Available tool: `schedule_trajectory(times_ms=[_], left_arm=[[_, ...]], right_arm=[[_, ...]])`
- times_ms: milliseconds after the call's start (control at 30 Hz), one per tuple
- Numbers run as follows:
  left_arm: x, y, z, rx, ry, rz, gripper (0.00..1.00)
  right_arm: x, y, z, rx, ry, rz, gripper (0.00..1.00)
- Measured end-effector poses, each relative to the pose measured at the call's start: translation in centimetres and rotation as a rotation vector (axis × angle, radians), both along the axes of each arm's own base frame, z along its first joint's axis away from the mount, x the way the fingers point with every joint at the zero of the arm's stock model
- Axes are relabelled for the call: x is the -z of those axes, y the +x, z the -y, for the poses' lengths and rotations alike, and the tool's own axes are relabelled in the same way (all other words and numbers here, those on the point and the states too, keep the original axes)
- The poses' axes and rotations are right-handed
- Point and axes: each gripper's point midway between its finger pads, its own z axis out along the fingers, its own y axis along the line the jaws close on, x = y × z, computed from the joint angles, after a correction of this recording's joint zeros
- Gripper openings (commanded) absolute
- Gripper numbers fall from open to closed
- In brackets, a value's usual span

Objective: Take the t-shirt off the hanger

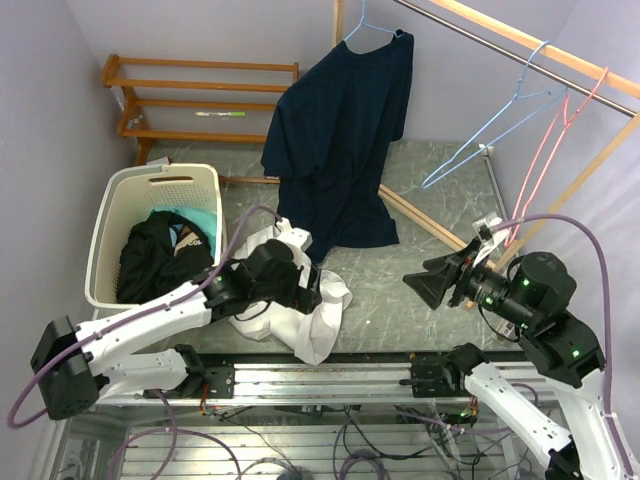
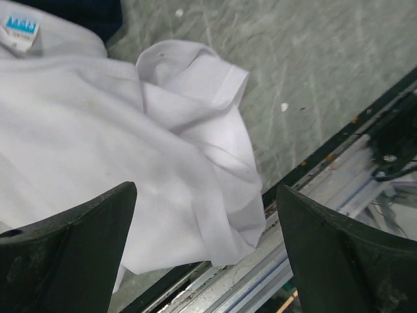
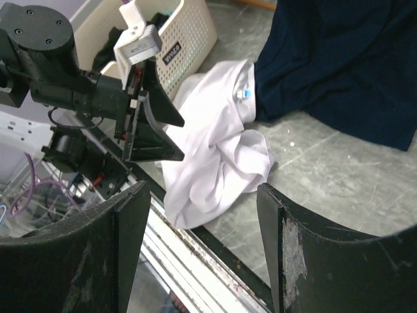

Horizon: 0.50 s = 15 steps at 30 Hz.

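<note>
While the navy t-shirt hung on a pale blue hanger hooked over the rail at 12 o'clock, its lower edge draped down onto the table. Both shoulders sat on the hanger, with the cloth bunched towards the 11 o'clock side.

A crumpled white shirt lay on the table at 6 o'clock, just below the t-shirt's hem and touching it. Part of it reached the near edge of the table. A small blue label showed at its collar.

The left fingers hovered right above the white shirt, spread wide and gripping nothing. The wrist view showed only cloth and table between them. The right fingers hung in the air at 4 o'clock, well apart from the t-shirt. They pointed towards 9 o'clock, also wide apart and empty.

At 9 o'clock stood a cream basket with dark clothes and a bit of teal cloth piled inside. A wooden shelf stood against the wall at 10 o'clock. Two empty hangers, one blue and one pink, dangled from the rail at 2 o'clock.
</note>
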Motion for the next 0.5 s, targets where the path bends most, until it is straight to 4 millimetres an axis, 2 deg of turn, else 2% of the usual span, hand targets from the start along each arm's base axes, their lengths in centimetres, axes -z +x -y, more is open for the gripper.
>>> schedule_trajectory(times_ms=[167, 333, 500], left_arm=[[3.0, 0.2, 0.0, -0.096, 0.102, -0.033, 0.99], [6.3, 0.7, -1.2, -0.214, 0.263, -0.047, 0.99], [9.3, 0.9, -1.9, -0.266, 0.368, -0.065, 0.99]], right_arm=[[2.7, -0.3, -0.4, -0.022, -0.010, -0.064, 0.64], [5.2, -0.1, -0.6, -0.020, -0.025, -0.129, 0.63], [6.1, 0.0, -0.8, -0.021, -0.021, -0.151, 0.63]])
